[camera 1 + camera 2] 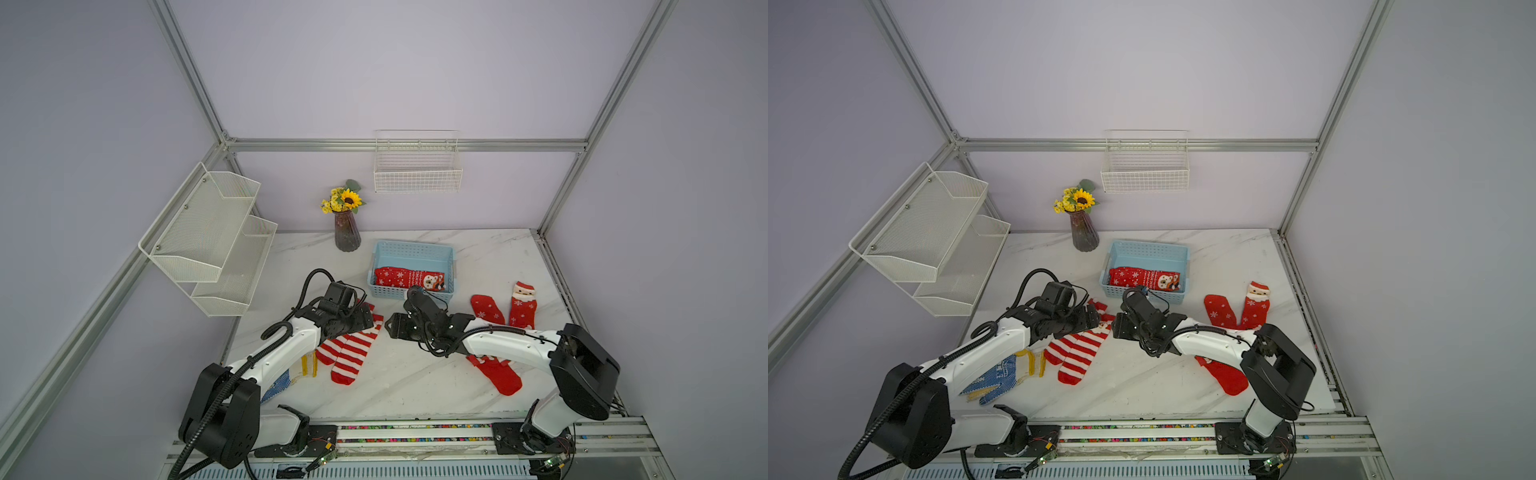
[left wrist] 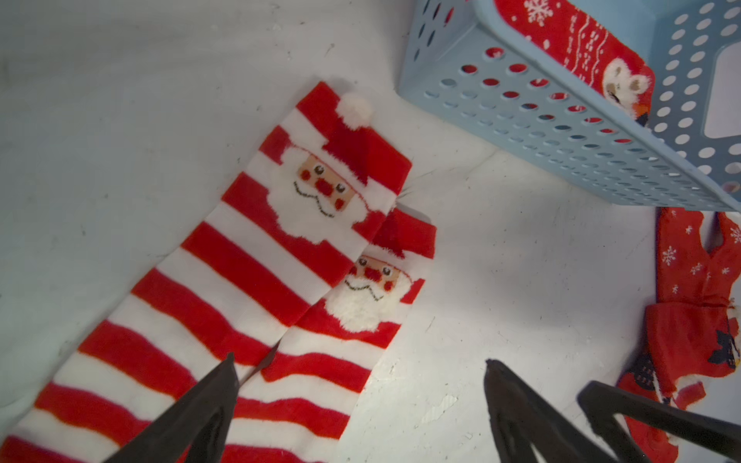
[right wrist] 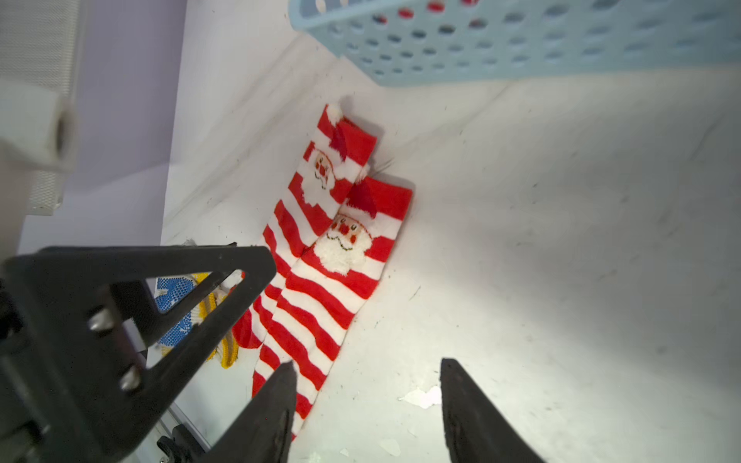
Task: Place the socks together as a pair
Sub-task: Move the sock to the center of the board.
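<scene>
Hanging both pincers by the striped socks [image 1: 351,357] — left pincer [image 2: 359,360] gaping wide, right pincer [image 3: 367,362] half-spread, both empty — I am risking snagging one and dragging the overlapping pair apart on the worktop [image 1: 415,386]. The blue basket [image 1: 415,246] is holding a snowflake sock [image 1: 395,277]; the wall basket [image 1: 417,176] is showing nothing inside.

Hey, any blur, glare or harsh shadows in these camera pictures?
In both top views, even, soft light on the table, no harsh shadows. In the left wrist view, the striped socks are sharp, the left gripper a dark silhouette. In the right wrist view, a bright patch washes the table; the mesh rack blurs.
</scene>
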`<action>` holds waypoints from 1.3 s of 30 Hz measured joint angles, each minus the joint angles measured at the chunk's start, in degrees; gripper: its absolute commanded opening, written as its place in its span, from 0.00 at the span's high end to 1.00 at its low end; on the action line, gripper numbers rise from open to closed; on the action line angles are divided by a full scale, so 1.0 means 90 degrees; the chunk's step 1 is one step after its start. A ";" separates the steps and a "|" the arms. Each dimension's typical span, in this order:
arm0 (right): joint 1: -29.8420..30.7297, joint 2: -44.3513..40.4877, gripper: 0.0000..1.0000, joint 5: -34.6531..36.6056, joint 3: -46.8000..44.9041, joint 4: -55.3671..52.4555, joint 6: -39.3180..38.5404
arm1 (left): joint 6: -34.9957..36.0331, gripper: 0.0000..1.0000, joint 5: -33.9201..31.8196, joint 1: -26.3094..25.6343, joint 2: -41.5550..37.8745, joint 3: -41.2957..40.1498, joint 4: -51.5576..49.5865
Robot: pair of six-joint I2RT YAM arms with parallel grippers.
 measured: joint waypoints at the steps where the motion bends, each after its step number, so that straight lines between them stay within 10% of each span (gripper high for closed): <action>1: 0.0051 0.0204 0.44 0.0068 0.0092 0.0036 0.0114 | -0.0090 0.04 -0.0102 0.0000 -0.0102 -0.0102 -0.0007; 24: 0.0226 0.1965 0.61 0.1214 0.0719 0.1141 0.1532 | -0.0787 0.11 -0.0590 0.0000 -0.0784 -0.0597 0.0058; 32: 0.0151 0.2300 1.00 0.1200 0.0933 0.1314 0.1637 | -0.0855 0.12 -0.0306 0.0000 -0.1212 -0.0911 0.0046; 39: 0.0136 0.1940 1.00 0.1338 0.0551 0.1392 0.1664 | -0.0852 0.14 -0.0015 0.0000 -0.1355 -0.0967 0.0051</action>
